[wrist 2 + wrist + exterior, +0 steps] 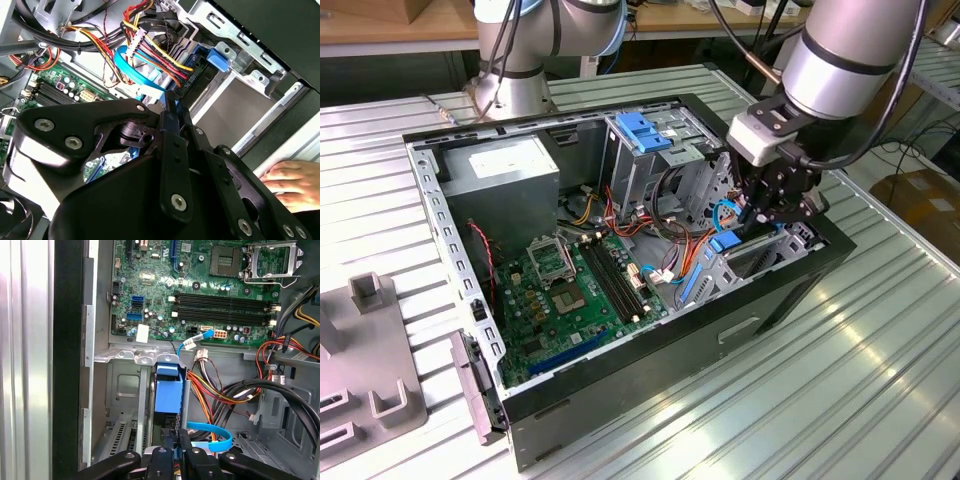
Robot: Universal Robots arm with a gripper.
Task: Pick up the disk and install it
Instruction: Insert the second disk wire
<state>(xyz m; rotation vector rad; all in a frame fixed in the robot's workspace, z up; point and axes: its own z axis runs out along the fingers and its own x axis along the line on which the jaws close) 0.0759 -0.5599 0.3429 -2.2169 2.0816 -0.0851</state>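
Disk [168, 392] stands on edge in the drive bay at the front corner of the open computer case [650, 360], blue carrier rail facing up; claw [172, 452] pinches its near end, fingers pressed against it; blue data cable [212, 432] loops just beside; green motherboard [570, 295] lies further in; a person's hand [290, 182] is beside the case; case sits on the ribbed metal desk [860, 380].

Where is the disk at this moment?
The disk stands on edge inside the open computer case, in the bay at the exterior view's right, just below the gripper and beside the coloured cables.
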